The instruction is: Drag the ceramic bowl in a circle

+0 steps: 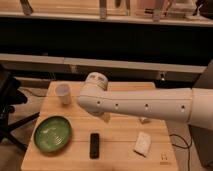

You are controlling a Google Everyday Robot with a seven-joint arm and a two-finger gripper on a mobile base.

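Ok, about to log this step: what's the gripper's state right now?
Gripper: open, holding nothing, hidden behind the arm over the table; the ceramic bowl sits untouched.

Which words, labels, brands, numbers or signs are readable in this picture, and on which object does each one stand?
No text can be read.
The dark mark at the wooden table's near right corner: too small to read.
On the ceramic bowl, white cup, black rectangular object and arm: no writing visible.
The gripper: hidden behind the arm.
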